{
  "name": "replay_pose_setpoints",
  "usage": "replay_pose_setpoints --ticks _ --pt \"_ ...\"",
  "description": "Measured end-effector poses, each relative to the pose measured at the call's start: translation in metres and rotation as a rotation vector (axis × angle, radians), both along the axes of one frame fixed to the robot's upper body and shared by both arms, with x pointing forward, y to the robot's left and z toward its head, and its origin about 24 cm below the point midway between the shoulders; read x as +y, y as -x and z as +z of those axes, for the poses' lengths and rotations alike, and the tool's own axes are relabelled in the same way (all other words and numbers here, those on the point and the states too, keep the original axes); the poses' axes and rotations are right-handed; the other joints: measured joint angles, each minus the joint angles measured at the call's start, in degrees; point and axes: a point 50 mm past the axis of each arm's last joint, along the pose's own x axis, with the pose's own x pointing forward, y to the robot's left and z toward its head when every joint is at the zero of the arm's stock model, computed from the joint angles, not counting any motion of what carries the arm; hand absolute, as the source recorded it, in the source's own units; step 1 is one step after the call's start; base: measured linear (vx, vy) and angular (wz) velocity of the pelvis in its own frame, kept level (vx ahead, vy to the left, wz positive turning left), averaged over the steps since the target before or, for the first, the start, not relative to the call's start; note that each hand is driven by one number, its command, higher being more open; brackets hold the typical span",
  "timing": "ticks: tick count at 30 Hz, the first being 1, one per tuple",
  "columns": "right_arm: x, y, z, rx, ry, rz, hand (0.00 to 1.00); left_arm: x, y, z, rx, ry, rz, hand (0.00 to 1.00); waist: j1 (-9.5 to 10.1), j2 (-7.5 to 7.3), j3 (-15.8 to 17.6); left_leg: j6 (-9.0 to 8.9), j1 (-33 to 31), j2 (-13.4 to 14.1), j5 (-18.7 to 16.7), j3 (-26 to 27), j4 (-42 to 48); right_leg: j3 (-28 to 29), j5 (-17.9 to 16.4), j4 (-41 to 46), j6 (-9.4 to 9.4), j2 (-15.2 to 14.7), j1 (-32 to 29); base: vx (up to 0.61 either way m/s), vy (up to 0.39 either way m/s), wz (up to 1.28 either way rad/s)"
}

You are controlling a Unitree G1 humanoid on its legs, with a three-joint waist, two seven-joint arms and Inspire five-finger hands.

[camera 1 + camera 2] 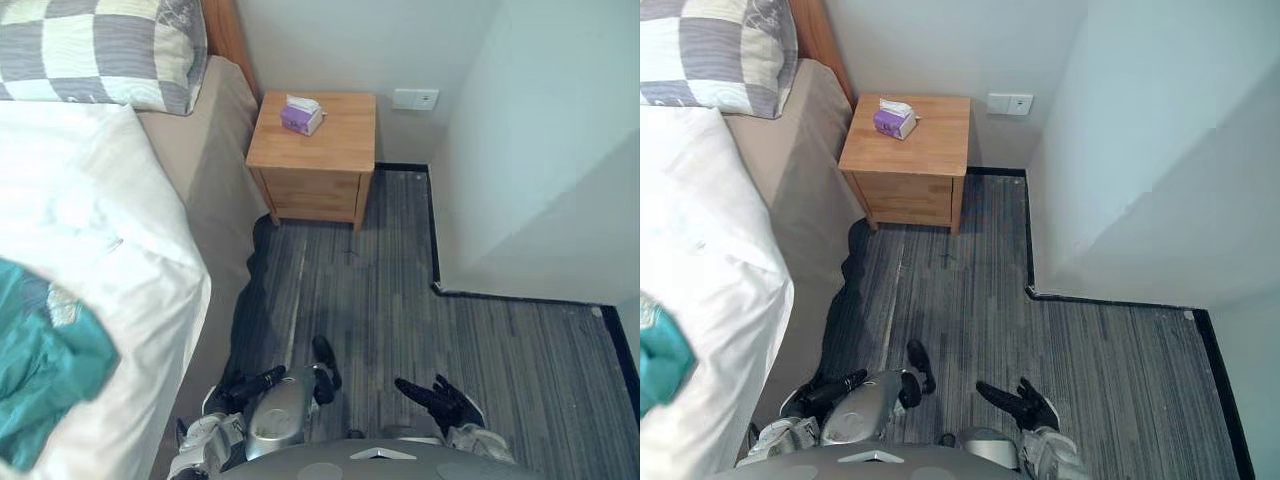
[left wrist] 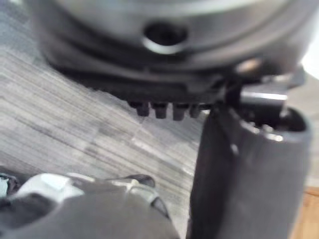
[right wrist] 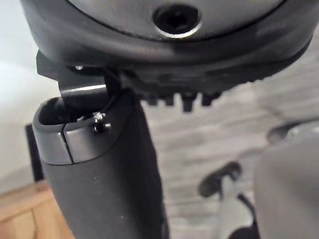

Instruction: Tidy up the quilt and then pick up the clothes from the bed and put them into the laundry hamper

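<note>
Lying over the bed (image 1: 215, 150), the white quilt (image 1: 100, 230) is seen mostly smooth, its edge draped down the mattress side. A teal garment (image 1: 40, 370) is bunched on top of the quilt at the near end, close to that edge. Neither is touched. The left hand (image 1: 248, 387) is held low beside the bed, its fingers loosely extended with nothing in them. The right hand (image 1: 440, 402) is held low over the grey floor (image 1: 480, 340), its fingers likewise spread and relaxed.

The quilt-tidying step is judged not yet begun, with the clothes step to follow. For the next move, a turn toward the bed and a raising of both arms would be called for, so that the quilt's edge can be reached. The garment is likely to get in the way of straightening.

Beyond, a checked pillow (image 1: 95, 50) is set at the head of the bed, and a wooden nightstand (image 1: 315, 150) bearing a tissue box (image 1: 301, 115) is placed against the wall.
</note>
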Motion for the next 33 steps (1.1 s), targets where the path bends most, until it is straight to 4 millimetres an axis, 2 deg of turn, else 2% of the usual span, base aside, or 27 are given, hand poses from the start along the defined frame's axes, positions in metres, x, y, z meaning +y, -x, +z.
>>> replay_pose_setpoints --ticks 1,2,3,4,5,8,10,11,12,13,14,15,16,17,19,21,22,23,24,25,26,27,28,29,31,33 --pt "0.002 0.000 -0.001 0.003 -0.001 0.001 1.00 0.003 0.002 -0.001 0.009 -0.001 0.010 1.00 -0.17 -0.76 -0.2 0.67 1.1 -1.1 -0.8 -0.7 0.5 -1.8 0.9 7.2 2.79 -2.3 -2.5 0.65 0.219 0.39" --pt "0.002 0.002 -0.002 0.018 0.019 0.020 1.00 0.005 0.004 -0.001 0.021 -0.010 0.003 1.00 -0.68 -1.52 -0.3 0.89 4.1 -2.9 -3.2 -2.8 1.1 -4.7 1.6 17.1 3.99 -6.2 -5.7 0.54 0.156 0.82" --pt "0.001 0.003 -0.003 0.026 0.029 0.031 1.00 0.005 0.005 -0.002 0.027 -0.019 -0.017 1.00 -0.93 -1.51 -0.4 0.89 7.2 -4.0 -4.0 -5.6 0.8 -6.8 1.0 20.7 2.99 -8.6 -7.4 0.67 0.143 1.14" --pt "0.001 0.002 -0.002 0.028 0.043 0.052 1.00 0.004 0.004 -0.002 0.027 -0.027 -0.033 1.00 -1.18 -1.30 -0.4 0.81 9.5 -4.4 -4.0 -8.9 -0.3 -7.6 0.8 20.5 2.63 -9.5 -8.6 0.61 0.021 1.65" --pt "-0.001 0.002 -0.002 0.030 0.071 0.076 1.00 0.000 0.001 -0.001 0.003 -0.019 -0.033 1.00 -1.74 -0.54 -1.0 0.49 12.0 -4.2 -4.1 -14.7 -2.4 -7.6 0.2 16.9 1.68 -9.3 -11.3 0.51 -0.001 1.65" --pt "-0.003 0.005 -0.002 0.032 0.092 0.066 1.00 -0.007 -0.006 0.001 -0.037 -0.018 -0.056 1.00 -1.95 0.30 -2.1 -0.54 12.7 -3.5 -4.4 -24.7 -3.3 -3.5 0.1 5.6 1.31 -7.8 -14.9 0.36 -0.099 1.89" --pt "-0.001 0.010 -0.003 0.037 0.099 0.046 1.00 -0.016 -0.008 0.000 -0.040 -0.003 -0.052 1.00 -2.76 0.69 -3.9 -2.17 10.9 -3.2 -5.3 -37.9 -1.5 11.5 0.6 -7.0 1.23 -4.3 -17.5 0.39 -0.227 2.83" --pt "0.000 0.010 -0.003 0.037 0.098 0.045 1.00 -0.018 -0.006 -0.001 -0.031 -0.005 -0.057 1.00 -3.10 0.60 -4.1 -3.03 10.6 -3.4 -5.9 -41.0 -0.5 15.3 1.1 -9.4 1.37 -3.7 -16.8 0.38 -0.331 2.99" --pt "0.003 0.013 -0.003 0.049 0.101 0.057 1.00 -0.013 -0.005 -0.001 -0.029 -0.022 -0.038 1.00 -2.50 -0.73 -4.7 -5.19 10.3 -4.2 -7.5 -43.4 1.9 18.3 5.4 -15.2 1.72 -4.5 -15.9 0.32 -0.360 2.48" --pt "0.012 0.017 -0.007 0.081 0.102 0.112 1.00 -0.002 -0.005 0.002 -0.043 -0.059 -0.003 1.00 -0.43 -3.74 -5.8 -6.40 10.2 -5.7 -9.9 -43.4 4.1 17.7 15.3 -19.5 2.10 -7.2 -15.3 0.39 -0.463 2.18" --pt "0.015 0.017 -0.007 0.091 0.105 0.145 1.00 0.002 -0.006 0.004 -0.049 -0.073 0.011 1.00 0.19 -4.54 -6.0 -7.13 10.1 -5.9 -11.5 -43.1 5.7 16.5 14.3 -18.8 1.45 -8.3 -14.8 0.29 -0.409 1.52" --pt "0.007 0.010 -0.005 0.099 0.132 0.201 1.00 -0.003 -0.001 0.001 -0.041 -0.063 0.030 1.00 0.96 -1.87 -6.9 -9.21 9.2 -2.5 -13.7 -41.2 8.1 12.7 14.4 -18.4 0.93 -6.5 -13.4 0.21 -0.338 1.39" --pt "0.007 0.008 -0.004 0.096 0.138 0.208 1.00 -0.009 0.004 0.000 -0.039 -0.039 0.049 1.00 0.95 -1.12 -7.7 -10.02 7.9 0.9 -14.2 -34.6 8.3 8.2 13.7 -20.8 -0.15 -6.2 -10.9 0.17 -0.298 1.44" --pt "0.006 0.005 -0.003 0.087 0.136 0.207 1.00 -0.014 0.004 -0.001 -0.039 -0.023 0.055 1.00 0.67 -0.52 -8.0 -10.18 7.3 2.4 -14.3 -31.4 8.5 5.6 13.4 -21.6 -0.64 -6.2 -9.8 0.12 -0.273 1.79" --pt "0.009 0.002 -0.003 0.090 0.101 0.207 1.00 -0.019 0.002 -0.001 -0.050 0.002 0.028 1.00 -0.81 0.02 -8.2 -12.05 6.3 8.2 -13.2 -17.7 8.4 -4.5 12.6 -23.4 -1.83 -7.7 -5.2 0.08 -0.225 2.12" --pt "0.009 0.004 -0.004 0.098 0.077 0.179 1.00 -0.020 0.001 -0.001 -0.045 -0.004 -0.011 1.00 -0.96 0.04 -8.3 -13.09 7.2 10.8 -11.1 -9.4 6.6 -9.4 11.8 -23.8 -1.80 -9.0 -2.8 0.05 -0.079 1.73" --pt "0.009 0.003 -0.005 0.102 0.058 0.155 1.00 -0.020 -0.002 -0.001 -0.034 -0.007 -0.024 1.00 -0.40 -0.15 -8.2 -13.31 7.5 11.1 -8.7 -6.2 5.3 -11.9 11.3 -23.5 -1.43 -10.4 -1.7 0.02 -0.001 1.34" --pt "0.009 0.001 -0.004 0.098 0.047 0.141 1.00 -0.020 -0.002 -0.001 -0.028 -0.017 -0.021 1.00 0.16 -0.11 -8.2 -12.53 7.5 10.5 -8.0 -5.3 4.5 -12.9 11.3 -23.1 -1.42 -11.2 -1.6 0.00 0.075 0.91" --pt "0.013 -0.002 -0.004 0.084 0.021 0.121 1.00 -0.016 0.001 -0.002 -0.013 -0.040 -0.011 1.00 0.26 -0.49 -8.2 -11.82 7.9 8.8 -6.9 -5.7 2.5 -13.8 11.0 -22.7 -0.97 -12.5 -1.6 -0.02 0.114 0.46" --pt "0.017 -0.002 -0.005 0.081 0.001 0.112 1.00 -0.015 0.002 -0.002 -0.002 -0.046 -0.005 1.00 -0.08 -1.04 -8.2 -11.53 8.5 7.7 -6.6 -5.9 0.7 -14.2 10.8 -22.6 -0.65 -13.4 -1.5 -0.01 0.156 0.50" --pt "0.025 0.002 -0.008 0.086 -0.046 0.061 1.00 -0.009 0.006 -0.003 0.023 -0.068 -0.004 1.00 -1.48 -2.40 -8.4 -11.15 11.0 7.1 -7.0 -1.6 -3.2 -15.7 10.9 -22.8 -0.09 -15.2 -0.6 0.02 0.122 0.63" --pt "0.026 0.003 -0.008 0.076 -0.056 0.019 1.00 -0.005 0.009 -0.004 0.046 -0.079 -0.006 1.00 -2.43 -2.99 -8.6 -11.59 12.7 6.7 -6.6 2.0 -6.1 -17.1 11.2 -22.9 0.38 -16.3 0.0 0.05 0.134 0.83" --pt "0.023 0.007 -0.009 0.073 -0.068 -0.037 1.00 -0.006 0.013 -0.006 0.065 -0.076 -0.012 1.00 -3.25 -3.07 -8.9 -12.00 14.9 5.1 -3.1 1.7 -11.3 -17.8 11.7 -22.7 0.90 -16.8 0.7 0.05 0.167 0.80" --pt "0.022 0.014 -0.011 0.088 -0.091 -0.117 1.00 -0.006 0.013 -0.006 0.074 -0.080 -0.032 1.00 -3.19 -3.45 -9.2 -11.81 16.5 3.7 0.1 -0.4 -15.3 -18.4 11.7 -22.5 0.94 -17.0 1.3 0.05 0.199 0.70" --pt "0.022 0.026 -0.014 0.110 -0.135 -0.253 1.00 0.001 0.009 -0.005 0.085 -0.108 -0.094 1.00 -3.14 -4.54 -9.4 -11.40 16.1 3.0 0.4 -3.0 -15.3 -18.6 12.2 -21.3 0.74 -17.4 2.0 0.05 0.129 0.65" --pt "0.020 0.031 -0.015 0.113 -0.163 -0.378 1.00 0.005 0.006 -0.004 0.095 -0.121 -0.146 1.00 -3.55 -5.33 -9.3 -10.87 16.4 3.0 0.1 -5.5 -15.3 -18.2 13.3 -17.1 -0.55 -17.8 1.5 0.08 0.074 0.74"
